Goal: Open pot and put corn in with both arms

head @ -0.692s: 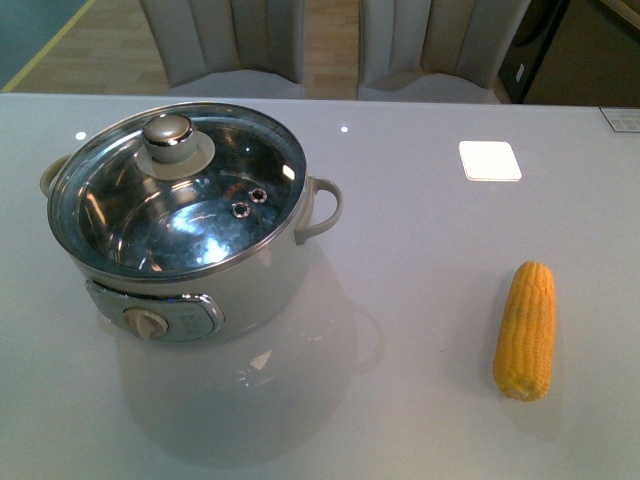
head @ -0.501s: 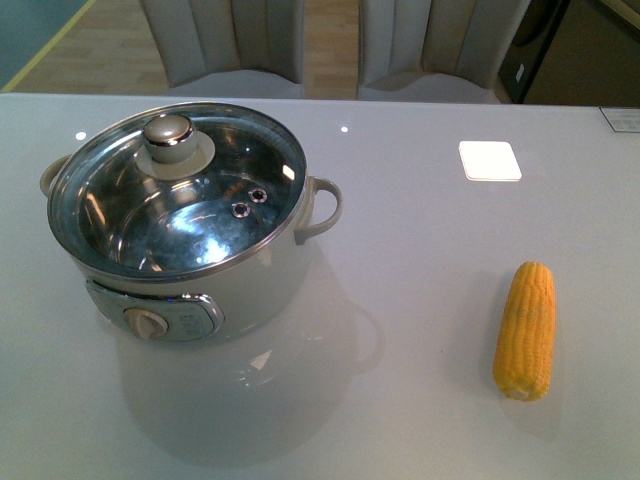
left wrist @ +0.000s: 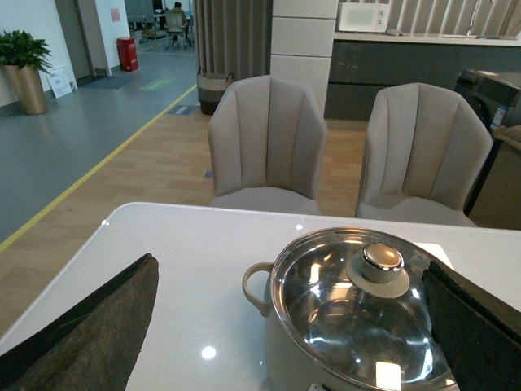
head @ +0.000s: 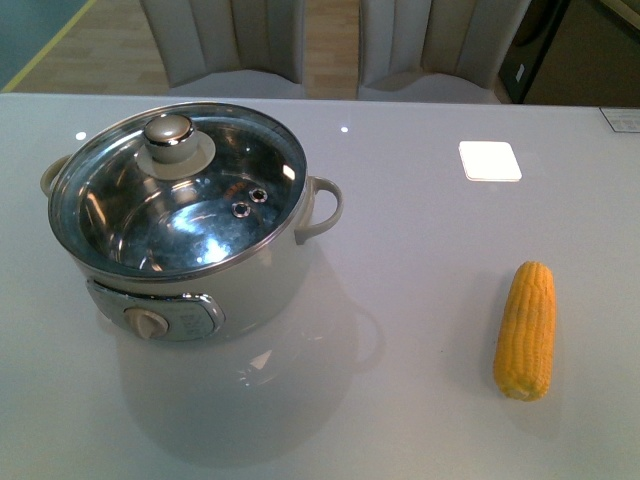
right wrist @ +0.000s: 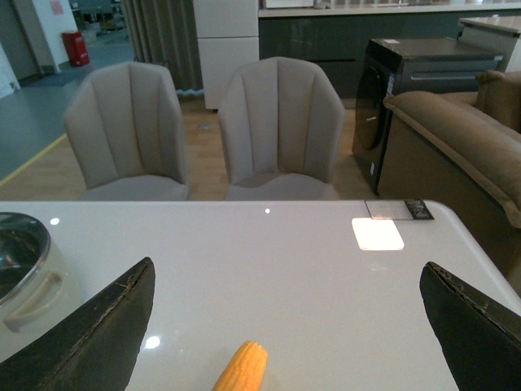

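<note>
My body camera looks steeply down on the table (head: 420, 250), close above the pot (head: 260, 280) and corn (head: 526, 330). My left wrist camera looks low across the pot toward two chairs (left wrist: 269, 142); my right wrist camera sees those chairs beyond the corn.

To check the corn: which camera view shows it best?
The front view: the whole corn shows, uncovered. The right wrist view shows one end only, cut by the frame edge; the left wrist view shows none of it.
</note>
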Robot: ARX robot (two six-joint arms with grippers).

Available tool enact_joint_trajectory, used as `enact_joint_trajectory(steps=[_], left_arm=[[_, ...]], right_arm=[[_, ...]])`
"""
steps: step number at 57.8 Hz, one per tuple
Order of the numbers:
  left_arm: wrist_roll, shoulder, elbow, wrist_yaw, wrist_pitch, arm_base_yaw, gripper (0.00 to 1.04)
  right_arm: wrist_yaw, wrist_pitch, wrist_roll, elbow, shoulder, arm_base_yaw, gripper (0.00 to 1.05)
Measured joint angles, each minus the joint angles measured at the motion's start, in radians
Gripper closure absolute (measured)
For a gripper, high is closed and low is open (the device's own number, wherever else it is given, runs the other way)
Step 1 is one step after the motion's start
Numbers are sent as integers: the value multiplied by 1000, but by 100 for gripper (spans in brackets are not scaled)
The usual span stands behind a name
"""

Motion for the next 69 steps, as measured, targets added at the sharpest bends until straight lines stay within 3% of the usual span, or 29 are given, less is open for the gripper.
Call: enact_joint_trajectory(steps=[6,12,18,35,41,54,69], left_arm=[[-85,93,19,-1,-41,-9,7],[-98,189,58,27,54,-9,7],[-95,357,117,38,222,-19,7],[27,1033,305,58,799,-148,7],[67,1234,367,77,930,-180,7],[145,1553,489,103,1093,-215,7],[188,1718,536,114,1192,-217,7]], right_arm=[[0,0,0,0,0,0,9],[0,0,0,0,0,0,9],[0,0,0,0,0,0,9],[0,0,0,0,0,0,9],[0,0,0,0,0,0,9],[0,0,0,0,0,0,9],[0,0,0,0,0,0,9]])
